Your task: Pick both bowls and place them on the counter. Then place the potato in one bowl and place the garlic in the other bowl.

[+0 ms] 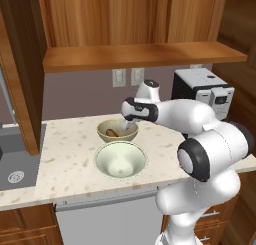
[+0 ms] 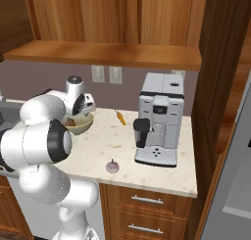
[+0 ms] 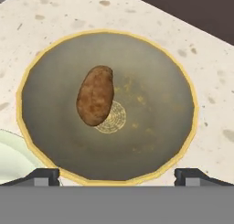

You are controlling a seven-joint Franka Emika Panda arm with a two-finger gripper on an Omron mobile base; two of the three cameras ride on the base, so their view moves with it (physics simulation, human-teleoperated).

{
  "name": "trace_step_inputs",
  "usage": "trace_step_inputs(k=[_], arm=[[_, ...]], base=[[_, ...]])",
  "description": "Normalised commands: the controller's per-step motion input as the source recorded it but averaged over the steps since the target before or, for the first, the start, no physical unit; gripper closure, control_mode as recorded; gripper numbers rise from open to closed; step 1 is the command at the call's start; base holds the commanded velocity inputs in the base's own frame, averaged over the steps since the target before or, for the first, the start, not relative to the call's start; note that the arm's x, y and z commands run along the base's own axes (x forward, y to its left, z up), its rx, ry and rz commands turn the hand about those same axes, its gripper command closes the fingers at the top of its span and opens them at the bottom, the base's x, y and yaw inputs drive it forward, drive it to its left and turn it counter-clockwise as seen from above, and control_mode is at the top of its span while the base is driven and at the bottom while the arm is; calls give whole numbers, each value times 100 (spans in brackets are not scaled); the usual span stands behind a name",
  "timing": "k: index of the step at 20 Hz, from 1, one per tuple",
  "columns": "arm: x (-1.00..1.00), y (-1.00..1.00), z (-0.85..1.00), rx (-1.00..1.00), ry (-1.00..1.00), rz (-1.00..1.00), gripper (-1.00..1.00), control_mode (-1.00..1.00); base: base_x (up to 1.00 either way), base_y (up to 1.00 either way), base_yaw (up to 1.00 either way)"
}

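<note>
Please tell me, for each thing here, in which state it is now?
tool: open, empty, above the tan bowl
potato: lying in the tan bowl
tan bowl: upright on the counter
cream bowl: upright, empty
garlic: on the counter, not in a bowl

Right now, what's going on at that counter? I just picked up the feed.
The arm's gripper hangs over the tan-olive bowl with its jaws wide open and nothing in them. The potato lies inside that bowl. The pale cream bowl sits just in front of it on the counter, with nothing in it. The garlic lies loose on the counter near the coffee machine, with a carrot further back.
</note>
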Motion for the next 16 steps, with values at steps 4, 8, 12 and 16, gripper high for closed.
trace_step_inputs(k=[4, 8, 12, 16], arm=[[-28, -23, 7, 1, -11, -19, -100, -100], [-24, -29, 23, 3, -5, -17, -100, -100], [-32, -34, 21, 5, -1, -14, -100, -100], [-33, -33, 28, 7, 0, -13, -100, -100]], base=[[0, 0, 0], [0, 0, 0], [0, 0, 0], [0, 0, 0]])
